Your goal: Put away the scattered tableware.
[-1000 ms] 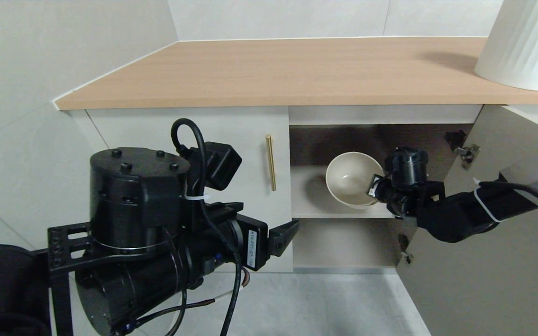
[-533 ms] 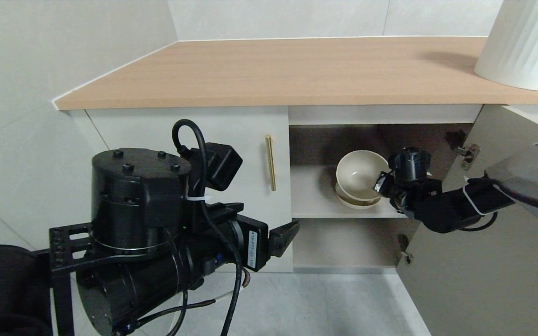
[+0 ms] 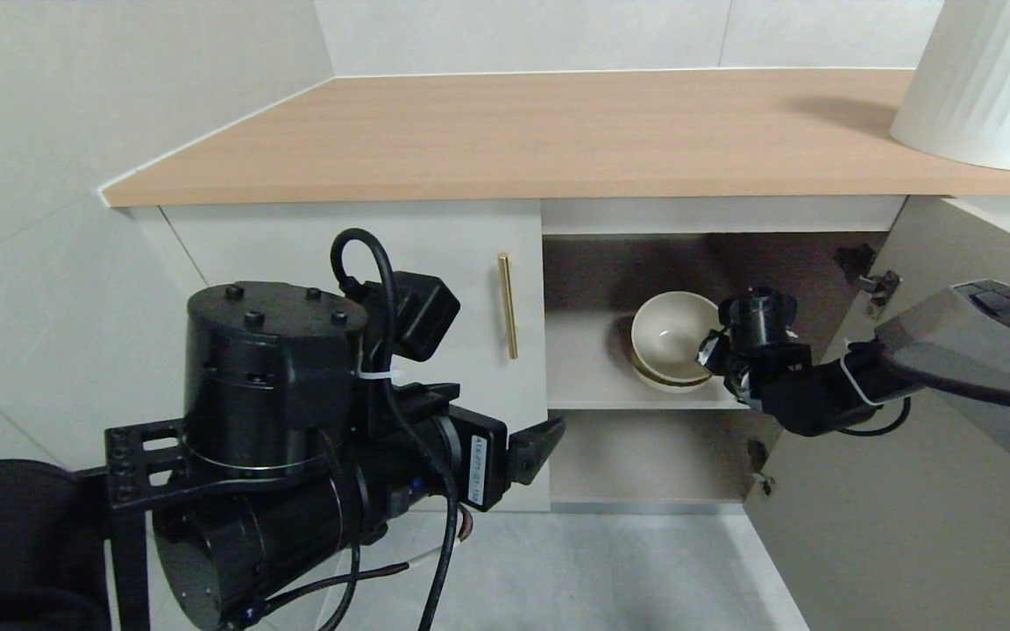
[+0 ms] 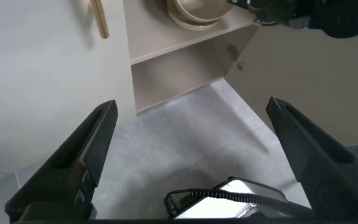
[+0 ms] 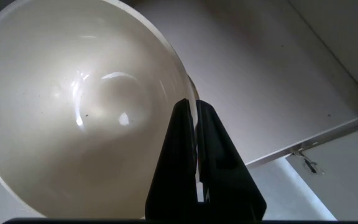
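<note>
In the cabinet [image 3: 588,372], the right gripper [image 3: 708,355] pinches a bowl [image 3: 667,337] by its rim over another bowl [image 3: 656,382]; released tilted, it may slip. The left gripper [image 4: 191,115] is open.

Glossy ceramic bowl [image 5: 92,106]; matt wood-grain countertop [image 3: 514,131]; shiny brass-coloured handle [image 3: 508,305].

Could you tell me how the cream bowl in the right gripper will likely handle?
The bowl looks rigid and glazed; its sheen suggests a slippery rim in the right gripper. Probably ceramic, so chippable. Tilted over the lower bowl, it may rock if released.
</note>
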